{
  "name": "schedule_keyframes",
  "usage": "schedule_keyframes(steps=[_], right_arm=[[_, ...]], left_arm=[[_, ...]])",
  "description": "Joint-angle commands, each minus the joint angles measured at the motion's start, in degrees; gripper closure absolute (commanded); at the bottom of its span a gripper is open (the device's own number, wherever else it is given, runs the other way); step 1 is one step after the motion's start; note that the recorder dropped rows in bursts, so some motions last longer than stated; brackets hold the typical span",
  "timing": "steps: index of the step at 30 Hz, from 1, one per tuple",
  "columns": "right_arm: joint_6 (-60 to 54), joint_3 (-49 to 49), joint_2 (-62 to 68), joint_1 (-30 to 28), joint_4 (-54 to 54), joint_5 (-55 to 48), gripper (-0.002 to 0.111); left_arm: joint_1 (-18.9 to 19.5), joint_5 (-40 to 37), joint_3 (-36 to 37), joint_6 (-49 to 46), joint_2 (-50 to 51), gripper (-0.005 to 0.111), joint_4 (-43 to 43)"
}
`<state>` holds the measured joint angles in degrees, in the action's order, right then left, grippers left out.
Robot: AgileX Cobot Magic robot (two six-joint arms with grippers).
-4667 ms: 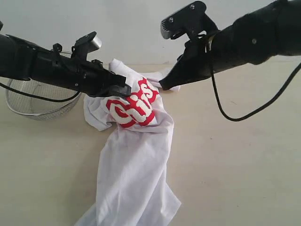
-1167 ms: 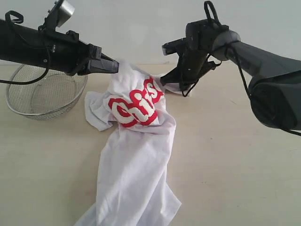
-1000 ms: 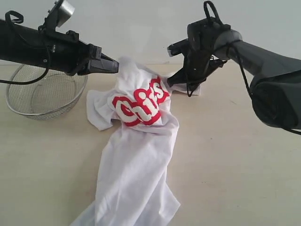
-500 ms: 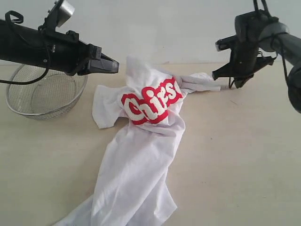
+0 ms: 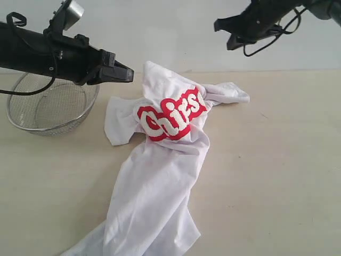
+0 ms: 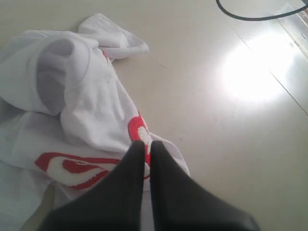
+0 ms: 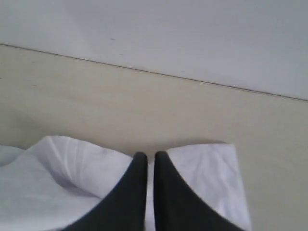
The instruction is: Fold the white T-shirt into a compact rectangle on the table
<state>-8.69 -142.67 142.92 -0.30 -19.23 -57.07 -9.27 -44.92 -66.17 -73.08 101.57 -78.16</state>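
Note:
The white T-shirt (image 5: pixel 160 176) lies crumpled and twisted lengthwise on the table (image 5: pixel 277 160), its red lettering (image 5: pixel 170 114) facing up near the far end. One sleeve (image 5: pixel 229 93) is drawn out to the right. My left gripper (image 5: pixel 131 75) hovers shut just left of the shirt's raised far fold, apart from it; in the left wrist view its shut fingers (image 6: pixel 144 143) hang over the red print (image 6: pixel 72 168). My right gripper (image 5: pixel 217 24) is shut and raised high above the sleeve, holding nothing. In the right wrist view it (image 7: pixel 147 155) looks down on white cloth (image 7: pixel 202 168).
A wire-mesh metal bowl (image 5: pixel 48 109) stands at the far left under my left arm. A pale wall runs along the table's far edge (image 5: pixel 298 70). Bare tabletop spreads right of the shirt and in front of the bowl.
My right gripper dragged the sleeve and the printed chest to the right, then rose up and left off the cloth. The left arm has risen.

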Motion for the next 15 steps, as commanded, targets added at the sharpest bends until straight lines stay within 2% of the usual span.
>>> schedule_keyframes(steps=[1, 10, 13, 15], right_arm=[[-0.02, 0.32, 4.21, 3.42, -1.32, 3.55, 0.108], [2.18, 0.32, 8.9, 4.37, 2.46, -1.77, 0.108], [2.18, 0.32, 8.94, 4.37, 9.47, -4.57, 0.108], [2.83, 0.32, 8.94, 3.83, 9.41, -4.83, 0.108]], left_arm=[[0.08, 0.23, 0.21, -0.03, -0.18, 0.102, -0.36], [0.08, -1.37, 0.21, -0.03, -0.18, 0.102, -0.36], [0.08, -1.62, 0.21, -0.03, -0.18, 0.102, -0.36], [0.08, -1.74, 0.21, 0.18, -0.18, 0.102, -0.36]])
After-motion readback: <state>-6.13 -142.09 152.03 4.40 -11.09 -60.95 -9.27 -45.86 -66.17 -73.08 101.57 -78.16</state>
